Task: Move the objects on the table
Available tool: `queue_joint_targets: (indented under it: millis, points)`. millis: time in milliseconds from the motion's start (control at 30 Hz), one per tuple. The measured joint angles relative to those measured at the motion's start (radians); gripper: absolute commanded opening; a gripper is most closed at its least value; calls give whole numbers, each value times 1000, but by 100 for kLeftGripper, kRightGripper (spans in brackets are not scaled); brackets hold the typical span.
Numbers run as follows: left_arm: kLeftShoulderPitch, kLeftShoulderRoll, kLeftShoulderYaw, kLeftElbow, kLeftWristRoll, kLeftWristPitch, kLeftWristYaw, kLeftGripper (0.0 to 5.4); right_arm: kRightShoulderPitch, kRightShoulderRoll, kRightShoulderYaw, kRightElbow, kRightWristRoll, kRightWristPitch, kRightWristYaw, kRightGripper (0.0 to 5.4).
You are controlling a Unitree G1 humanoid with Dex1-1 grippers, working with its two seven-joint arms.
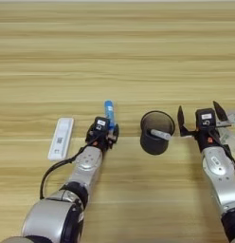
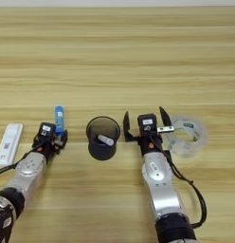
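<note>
so your whole view is basically the counter [image 1: 119,52], that light wood-grain top with plank stripes running across. both arms reach in from the bottom edge, silver forearms with black cabling.

your right gripper [image 2: 144,124] sits just right of the black cup [image 2: 103,138], fingers spread wide apart with nothing between them. to its right and lower down, not touching, is a clear tape roll [image 2: 186,135] lying flat on the counter.

the black cup stands upright between your two arms, and there's a small white tube [image 2: 106,140] lying tilted inside it.

the white cassette [image 1: 61,137] lies flat at the far left, well apart from the cup, near your left forearm but not touching it. you can see a dark code mark on its lower half.

your left gripper [image 1: 109,131] is closing around the lower end of the blue tube [image 1: 109,113]. the tube pokes out past the gripper, pointing away from you, lighter blue cap at the far tip. can't tell if the tube is resting on the counter or lifted a bit.
</note>
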Motion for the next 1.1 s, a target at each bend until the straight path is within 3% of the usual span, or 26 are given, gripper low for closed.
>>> queue_joint_targets:
  millis: [567,1100]
  points:
    - [0,1,7,3,0,0,0,131,0,0,2,0,0,0,0,540]
    - [5,3,8,-3,1,-2,2,130,1,0,3,-1,0,0,0,540]
